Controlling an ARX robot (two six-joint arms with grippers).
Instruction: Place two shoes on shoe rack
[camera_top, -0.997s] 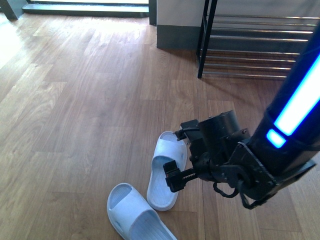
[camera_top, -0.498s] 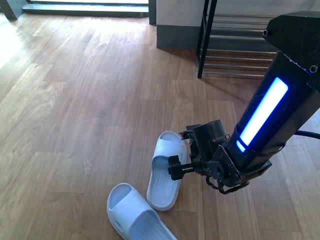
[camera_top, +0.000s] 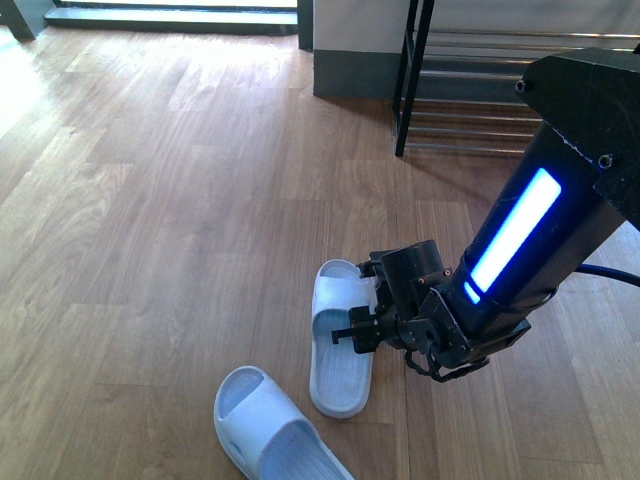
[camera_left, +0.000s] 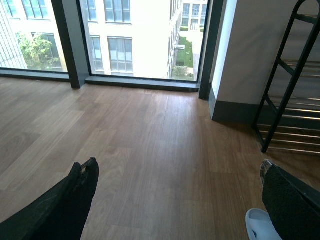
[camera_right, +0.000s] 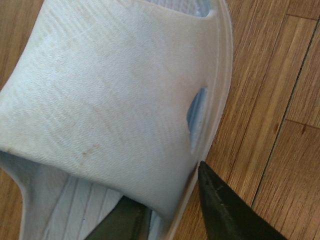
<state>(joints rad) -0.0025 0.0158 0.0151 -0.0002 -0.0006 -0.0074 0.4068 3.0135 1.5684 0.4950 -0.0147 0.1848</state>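
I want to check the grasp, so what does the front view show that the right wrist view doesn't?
Only the front view: the near sandal, the shoe rack beyond, and the right arm. Only the right wrist view: a slit in the strap, and the right end effector closing on the strap's edge, one finger underneath. Both: the far sandal and wooden floor.
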